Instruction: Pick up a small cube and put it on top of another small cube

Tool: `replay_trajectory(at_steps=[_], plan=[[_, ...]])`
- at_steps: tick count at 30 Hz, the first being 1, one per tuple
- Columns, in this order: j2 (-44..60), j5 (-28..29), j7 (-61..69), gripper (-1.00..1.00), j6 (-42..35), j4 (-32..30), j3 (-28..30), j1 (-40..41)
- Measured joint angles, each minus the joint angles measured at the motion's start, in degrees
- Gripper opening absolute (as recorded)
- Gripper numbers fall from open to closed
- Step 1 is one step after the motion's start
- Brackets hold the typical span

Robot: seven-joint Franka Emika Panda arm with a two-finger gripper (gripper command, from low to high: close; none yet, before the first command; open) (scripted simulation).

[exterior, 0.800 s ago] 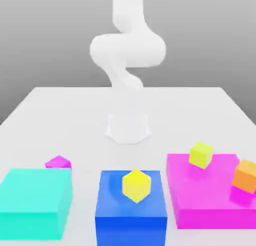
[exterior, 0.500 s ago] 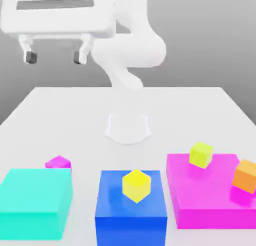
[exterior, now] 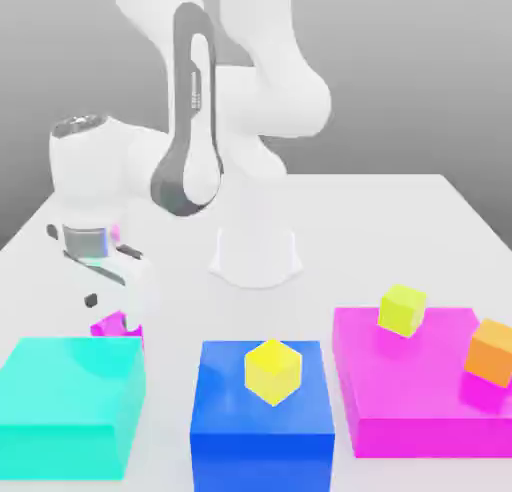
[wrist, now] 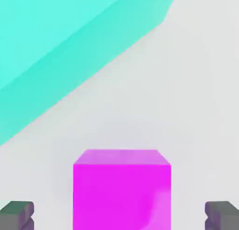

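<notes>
While the jaws gape either side (untouching), small cube [wrist: 121,189] sits — teal block [wrist: 60,46] near.

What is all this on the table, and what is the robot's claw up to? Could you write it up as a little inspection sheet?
Surface: plain white tabletop.
Job's things: small glossy magenta cube on the table behind the big flat cyan block; small warm-yellow cube on the big flat blue block.
Clutter: small lemon-yellow cube and small orange cube on the big flat magenta block.
Grippers: white arm's gripper open, fingertips on either side of the magenta cube, not touching.
Cables: nothing seen.
Surroundings: plain grey backdrop.
</notes>
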State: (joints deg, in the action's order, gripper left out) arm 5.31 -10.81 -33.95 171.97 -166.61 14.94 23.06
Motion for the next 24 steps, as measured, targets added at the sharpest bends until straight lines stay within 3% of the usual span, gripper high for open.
replay_trajectory(at_steps=[5,6,14,19,24], plan=[[7.13,-6.48,4.63,0.0,5.95,1.12,-11.84,10.15],[7.88,-6.8,4.84,-1.0,6.6,1.2,-12.89,11.1],[6.75,-5.74,4.09,-1.0,5.63,1.06,-11.75,10.25],[-0.04,3.16,-2.24,-1.0,0.21,-0.11,-5.04,5.99],[-7.11,11.93,-8.66,-1.0,-5.44,-1.56,-3.39,6.9]])
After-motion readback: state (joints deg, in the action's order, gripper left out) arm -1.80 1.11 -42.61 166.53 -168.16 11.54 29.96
